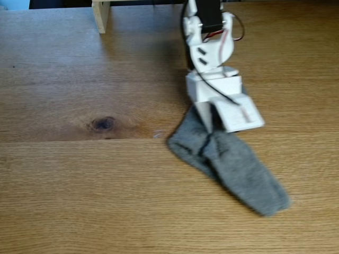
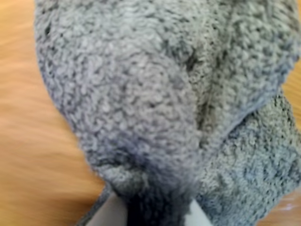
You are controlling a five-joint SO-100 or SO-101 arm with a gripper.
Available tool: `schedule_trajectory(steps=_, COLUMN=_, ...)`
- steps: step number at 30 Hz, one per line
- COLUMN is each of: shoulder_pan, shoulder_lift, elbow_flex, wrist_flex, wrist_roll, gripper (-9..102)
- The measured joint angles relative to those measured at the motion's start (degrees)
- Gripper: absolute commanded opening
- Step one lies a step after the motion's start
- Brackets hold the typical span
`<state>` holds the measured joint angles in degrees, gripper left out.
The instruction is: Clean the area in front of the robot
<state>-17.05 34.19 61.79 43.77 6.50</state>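
The robot [image 1: 212, 53] has its jaws closed on one end of the gray sock [image 1: 228, 161], pinched between the white tips in the wrist view. The sock lies on the oak surface [image 1: 79, 185], so wiping seems underway, not finished.

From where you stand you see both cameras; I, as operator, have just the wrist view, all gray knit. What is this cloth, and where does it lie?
Observer: It is a gray sock, lying flat on the oak tabletop in the fixed view, with its far end under the gripper.
Operator: Which way does it run from the gripper?
Observer: Diagonally toward the lower right of the fixed view, toe end nearest the camera.
Operator: Anything else on the table?
Observer: A pale wooden post stands at the top left, and a dark knot marks the wood left of the sock.
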Motion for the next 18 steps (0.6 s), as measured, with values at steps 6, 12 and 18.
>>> schedule_trajectory(steps=6, shoulder_pan=-11.69, shoulder_lift=-0.18, elbow_flex=0.18, wrist_flex=-11.78, wrist_roll=-0.97, gripper=0)
schedule_trajectory(steps=12, shoulder_pan=-9.49, shoulder_lift=-7.65, elbow_flex=0.09, wrist_flex=-28.39, wrist_roll=-5.1, gripper=0)
schedule_trajectory(steps=18, shoulder_pan=-2.37, shoulder_lift=-10.63, elbow_flex=0.0, wrist_flex=-32.87, wrist_roll=-11.87, gripper=0)
